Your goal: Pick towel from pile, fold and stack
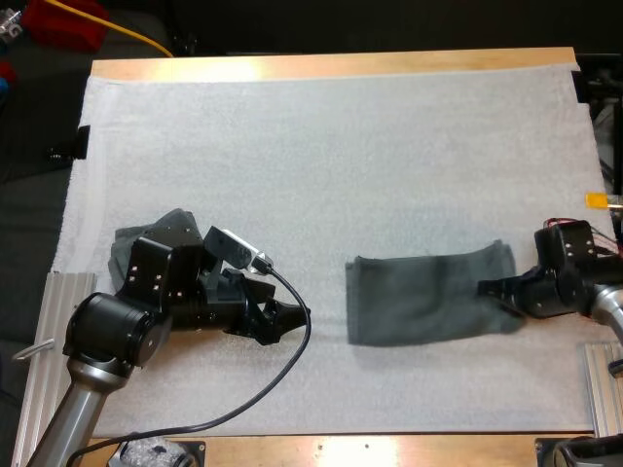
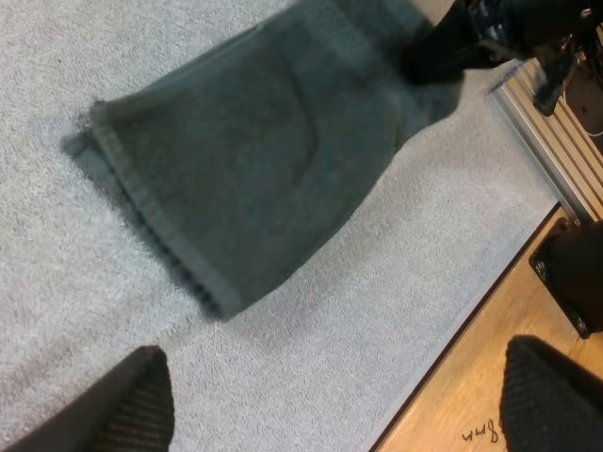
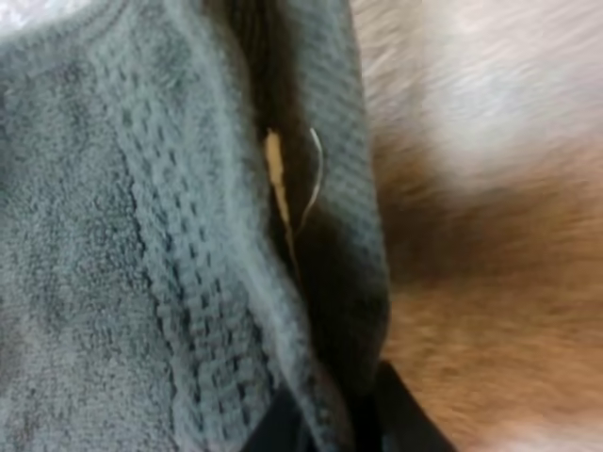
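While the right gripper (image 1: 490, 289) was clamped on the right-hand end of the spread towel (image 1: 428, 297), its two fingers (image 3: 405, 428) pressed the ribbed hem from both sides, with cloth bunched between them. That towel lay flat and lengthwise on the white mat (image 1: 321, 146), between the middle of the bench (image 1: 331, 66) and its right edge, nearer the near edge than the far one. Its free short end pointed toward the left edge. The left gripper (image 1: 290, 316) hung over bare mat toward the near left corner, just short of the spread towel's free end and not touching it. Its fingers (image 2: 141, 405) stood wide apart and clear of any cloth. Behind the left arm, toward the left edge, a crumpled towel (image 1: 131, 243) sat in a dark heap on the mat, partly hidden by the arm.
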You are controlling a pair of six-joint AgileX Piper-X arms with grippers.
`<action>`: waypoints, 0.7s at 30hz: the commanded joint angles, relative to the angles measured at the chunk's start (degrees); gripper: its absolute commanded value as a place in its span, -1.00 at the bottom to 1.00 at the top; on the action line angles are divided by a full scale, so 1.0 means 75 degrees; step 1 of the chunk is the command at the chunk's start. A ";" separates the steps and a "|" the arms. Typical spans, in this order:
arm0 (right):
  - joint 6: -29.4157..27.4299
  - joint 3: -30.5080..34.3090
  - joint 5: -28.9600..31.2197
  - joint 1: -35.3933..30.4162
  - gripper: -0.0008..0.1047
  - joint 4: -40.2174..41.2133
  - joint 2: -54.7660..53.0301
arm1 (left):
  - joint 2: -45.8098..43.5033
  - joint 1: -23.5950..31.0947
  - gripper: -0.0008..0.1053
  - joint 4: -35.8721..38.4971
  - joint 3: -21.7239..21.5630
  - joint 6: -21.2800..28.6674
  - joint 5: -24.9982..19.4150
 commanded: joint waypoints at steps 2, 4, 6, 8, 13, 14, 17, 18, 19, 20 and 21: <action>-0.0160 -0.0252 0.0343 0.0012 -0.94 0.0361 -0.0103 | -0.0034 0.0000 0.33 -0.0009 -0.0041 -0.0068 0.0082; -0.0162 -0.0423 0.0341 0.0012 -0.94 0.0540 -0.0125 | -0.0034 0.0000 0.33 -0.0009 -0.0041 -0.0068 0.0082; -0.0137 -0.0599 0.0326 0.0049 -0.94 0.0697 -0.0120 | -0.0034 0.0000 0.33 -0.0009 -0.0041 -0.0068 0.0082; -0.0130 -0.0768 0.0326 0.0266 -0.94 0.0893 -0.0120 | -0.0034 0.0000 0.33 -0.0009 -0.0041 -0.0068 0.0082; 0.0265 -0.0834 0.0150 0.1123 -0.94 0.0900 -0.0120 | -0.0034 0.0000 0.33 -0.0009 0.0018 -0.0068 0.0082; 0.0445 -0.0834 0.0087 0.1376 -0.94 0.0855 -0.0120 | -0.0034 0.0000 0.33 -0.0009 0.0048 -0.0068 0.0082; 0.0889 -0.0834 0.0050 0.2009 -0.94 0.0661 -0.0120 | -0.0034 0.0000 0.33 -0.0009 0.0147 -0.0068 0.0082; 0.0962 -0.0834 0.0050 0.2147 -0.94 0.0600 -0.0120 | -0.0034 0.0000 0.33 -0.0009 0.0165 -0.0068 0.0083; 0.1102 -0.0834 0.0050 0.2387 -0.94 0.0477 -0.0120 | -0.0034 0.0000 0.33 -0.0008 0.0197 -0.0068 0.0097; 0.1256 -0.0834 0.0050 0.2567 -0.94 0.0360 -0.0120 | -0.0034 0.0000 0.33 0.0006 0.0211 -0.0068 0.0093; 0.1321 -0.0834 0.0035 0.2643 -0.94 0.0284 -0.0119 | -0.0034 0.0000 0.33 0.0014 0.0211 -0.0068 0.0093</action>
